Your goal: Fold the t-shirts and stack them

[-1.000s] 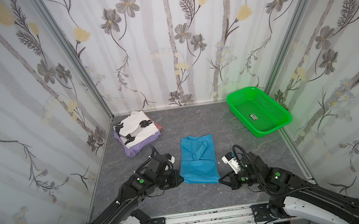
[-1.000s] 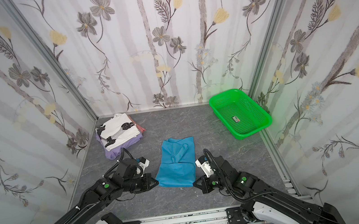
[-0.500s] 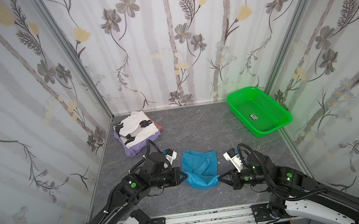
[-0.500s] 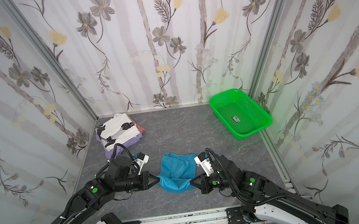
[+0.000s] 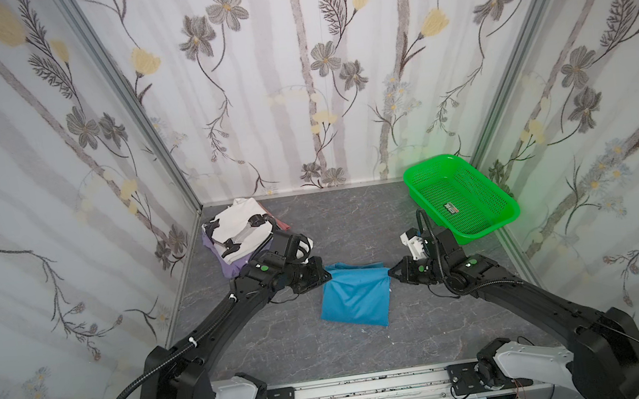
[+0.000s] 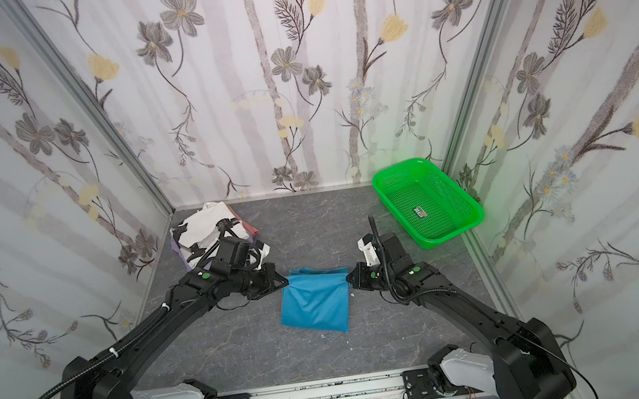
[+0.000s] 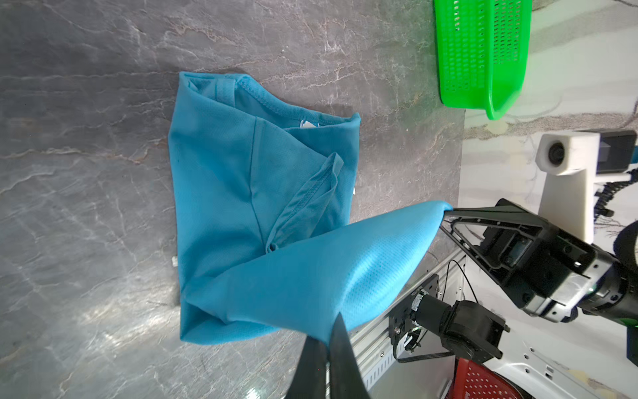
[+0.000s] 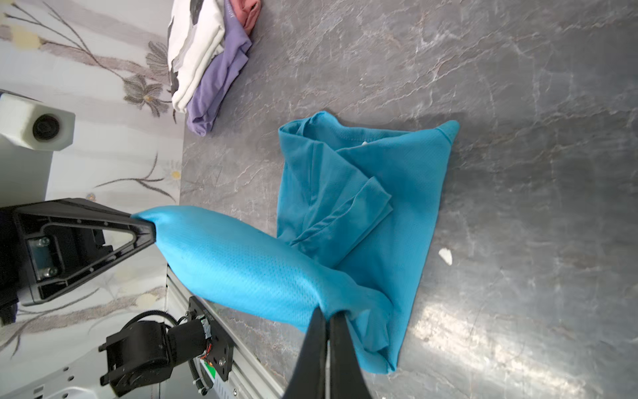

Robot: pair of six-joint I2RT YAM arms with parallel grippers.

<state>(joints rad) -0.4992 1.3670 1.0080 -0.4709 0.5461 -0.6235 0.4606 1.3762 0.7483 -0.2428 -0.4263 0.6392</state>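
The bright blue t-shirt (image 5: pixel 358 298) (image 6: pixel 317 307) lies mid-table, doubled over. Its raised edge is stretched between my two grippers. My left gripper (image 5: pixel 330 276) (image 6: pixel 288 283) (image 7: pixel 327 340) is shut on the shirt's left corner. My right gripper (image 5: pixel 389 273) (image 6: pixel 347 278) (image 8: pixel 326 315) is shut on the right corner. The collar and a folded sleeve (image 7: pixel 303 193) show beneath the lifted layer. At the back left sits a stack: a white printed t-shirt (image 5: pixel 235 228) (image 8: pixel 196 51) over a lavender one (image 5: pixel 226 265) (image 8: pixel 221 83) and a pinkish-red one (image 5: pixel 281 224).
A green mesh basket (image 5: pixel 486 234) (image 6: pixel 440 237) stands at the back right, a small label inside it. Flowered walls close the grey marbled table (image 5: pixel 354 221) on three sides. A metal rail (image 5: pixel 355 388) runs along the front edge.
Both grippers have carried the blue shirt's near edge up and toward the back, doubling the shirt over itself. Both arms now reach farther from the front rail.
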